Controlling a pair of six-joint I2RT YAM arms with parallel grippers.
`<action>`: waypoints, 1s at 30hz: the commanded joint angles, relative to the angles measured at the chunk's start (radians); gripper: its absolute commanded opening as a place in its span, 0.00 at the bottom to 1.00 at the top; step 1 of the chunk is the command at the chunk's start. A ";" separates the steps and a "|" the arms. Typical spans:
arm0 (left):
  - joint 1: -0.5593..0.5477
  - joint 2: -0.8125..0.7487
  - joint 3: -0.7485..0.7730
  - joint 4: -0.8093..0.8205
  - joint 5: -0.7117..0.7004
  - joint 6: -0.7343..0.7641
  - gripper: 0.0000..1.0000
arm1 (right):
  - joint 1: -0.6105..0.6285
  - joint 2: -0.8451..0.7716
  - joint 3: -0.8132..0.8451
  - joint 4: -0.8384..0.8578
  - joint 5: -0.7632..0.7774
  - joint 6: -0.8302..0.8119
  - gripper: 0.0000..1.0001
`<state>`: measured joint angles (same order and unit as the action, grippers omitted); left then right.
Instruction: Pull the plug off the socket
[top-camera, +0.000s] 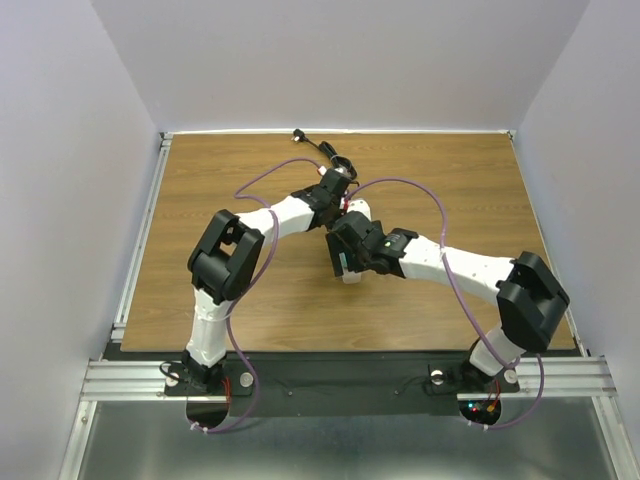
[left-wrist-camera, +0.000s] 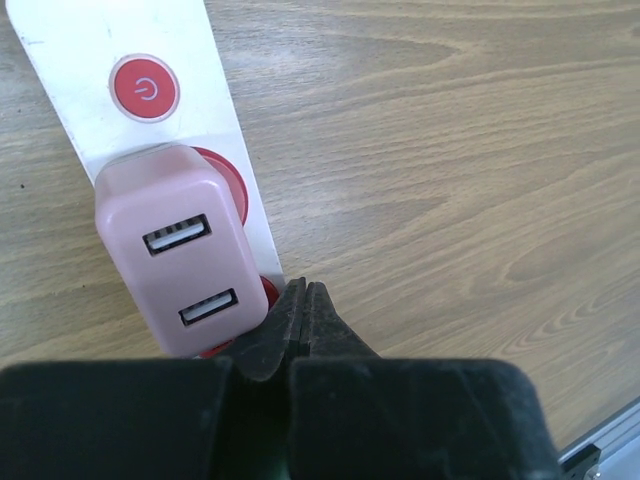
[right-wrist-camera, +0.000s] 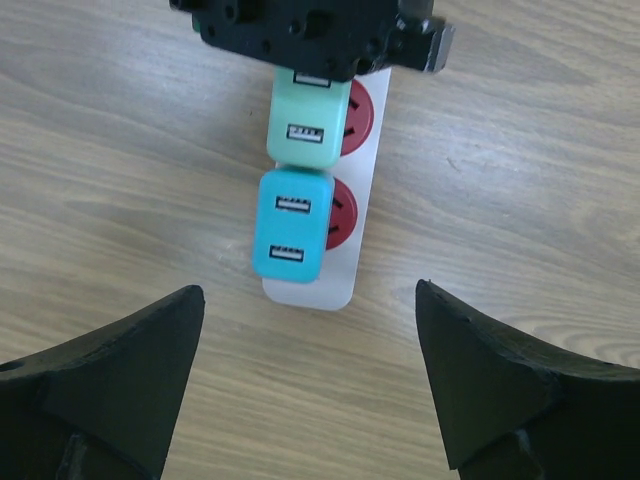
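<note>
The white power strip (right-wrist-camera: 365, 190) lies on the wooden table. A turquoise plug (right-wrist-camera: 293, 235) sits in its end outlet and a green plug (right-wrist-camera: 305, 125) in the one beyond it. In the left wrist view a pink plug (left-wrist-camera: 175, 250) sits below the strip's red power button (left-wrist-camera: 145, 88). My left gripper (left-wrist-camera: 303, 305) is shut and empty. Its tips rest at the strip's edge right beside the pink plug. My right gripper (right-wrist-camera: 310, 290) is wide open above the strip's near end and holds nothing. In the top view both grippers (top-camera: 340, 195) (top-camera: 348, 262) cover most of the strip.
The strip's black cord (top-camera: 320, 150) runs to the back of the table. Purple cables loop over both arms (top-camera: 270, 180). White walls enclose the table on three sides. A metal rail (top-camera: 140, 230) runs along the left edge.
</note>
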<state>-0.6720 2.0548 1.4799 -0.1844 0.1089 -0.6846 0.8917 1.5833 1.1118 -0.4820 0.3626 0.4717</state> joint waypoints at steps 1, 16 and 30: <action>0.009 0.042 -0.115 -0.017 0.017 0.034 0.00 | 0.004 0.009 0.049 0.082 0.058 -0.008 0.89; 0.035 -0.060 -0.271 0.218 0.204 0.125 0.00 | -0.005 -0.143 -0.013 0.092 0.029 0.013 0.84; 0.046 -0.170 -0.213 0.186 0.311 0.368 0.00 | -0.022 -0.384 -0.003 0.007 -0.048 -0.005 0.86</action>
<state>-0.6258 1.9316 1.2533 0.0444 0.3523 -0.4072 0.8761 1.2236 1.0962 -0.4480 0.3180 0.4740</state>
